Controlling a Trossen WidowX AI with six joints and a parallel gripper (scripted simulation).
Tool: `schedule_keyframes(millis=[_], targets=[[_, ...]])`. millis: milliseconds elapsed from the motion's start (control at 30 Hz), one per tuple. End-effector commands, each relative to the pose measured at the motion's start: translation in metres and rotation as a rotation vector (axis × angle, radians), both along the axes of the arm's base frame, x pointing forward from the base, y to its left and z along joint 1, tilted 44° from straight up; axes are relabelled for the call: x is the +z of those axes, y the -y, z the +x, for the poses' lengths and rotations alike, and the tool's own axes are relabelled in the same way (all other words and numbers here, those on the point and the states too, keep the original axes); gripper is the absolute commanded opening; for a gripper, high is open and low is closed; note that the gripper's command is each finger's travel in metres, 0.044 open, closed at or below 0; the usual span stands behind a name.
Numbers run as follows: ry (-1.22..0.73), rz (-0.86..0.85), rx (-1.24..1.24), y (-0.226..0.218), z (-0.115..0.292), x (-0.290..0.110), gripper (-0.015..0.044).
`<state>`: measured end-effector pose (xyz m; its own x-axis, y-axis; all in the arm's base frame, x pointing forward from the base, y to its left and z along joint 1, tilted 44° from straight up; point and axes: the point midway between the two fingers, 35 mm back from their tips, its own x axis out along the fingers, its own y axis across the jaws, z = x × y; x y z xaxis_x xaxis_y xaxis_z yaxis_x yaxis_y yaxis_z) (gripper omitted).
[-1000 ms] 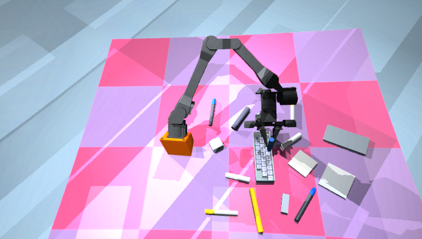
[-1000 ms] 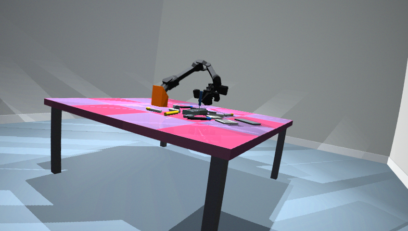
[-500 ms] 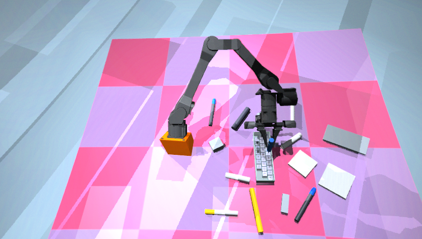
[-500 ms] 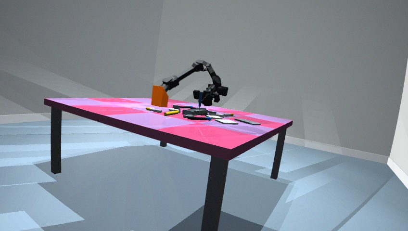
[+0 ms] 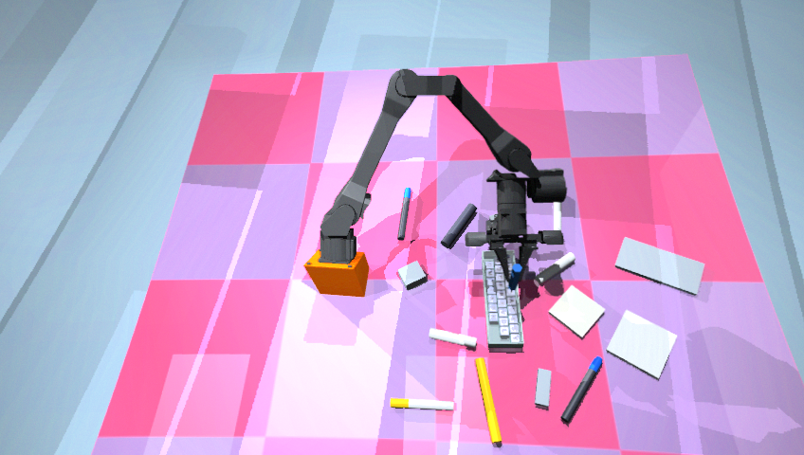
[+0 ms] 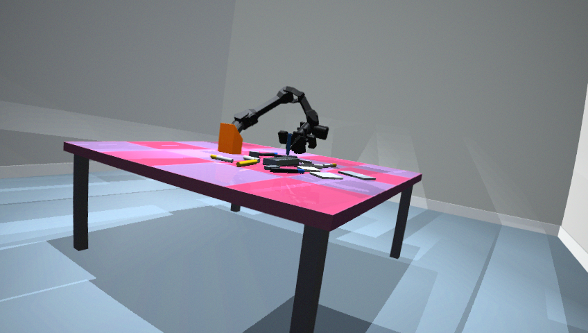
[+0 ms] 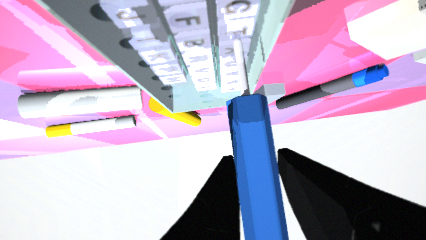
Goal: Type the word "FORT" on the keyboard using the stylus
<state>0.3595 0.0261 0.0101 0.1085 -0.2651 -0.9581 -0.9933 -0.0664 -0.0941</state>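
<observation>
My gripper (image 5: 510,263) (image 6: 291,145) (image 7: 255,161) is shut on the blue stylus (image 5: 514,277) (image 6: 288,142) (image 7: 252,135) and holds it nearly upright over the far half of the grey keyboard (image 5: 505,341) (image 6: 280,160) (image 7: 75,20). In the wrist view the thin white tip (image 7: 239,55) points down onto the column of keys that has G in it, next to the column with F. I cannot read the key under the tip. I cannot tell whether the tip touches the key.
Around the keyboard lie a white marker (image 5: 452,337), a yellow pencil (image 5: 487,400), a yellow-ended marker (image 5: 422,403), a blue-capped marker (image 5: 582,389), a white-tipped marker (image 5: 555,268), a dark cylinder (image 5: 458,225) and white cards (image 5: 576,310) (image 5: 641,342). The orange arm base (image 5: 337,273) stands to the left.
</observation>
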Motion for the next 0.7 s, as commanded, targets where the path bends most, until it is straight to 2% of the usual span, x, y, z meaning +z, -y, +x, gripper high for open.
schedule_keyframes(millis=[0,667], targets=[[-0.003,-0.004,-0.002,-0.0012,-0.0005,-0.0032,0.0081],[-0.003,-0.004,-0.002,-0.0039,-0.0005,-0.0059,0.0081]])
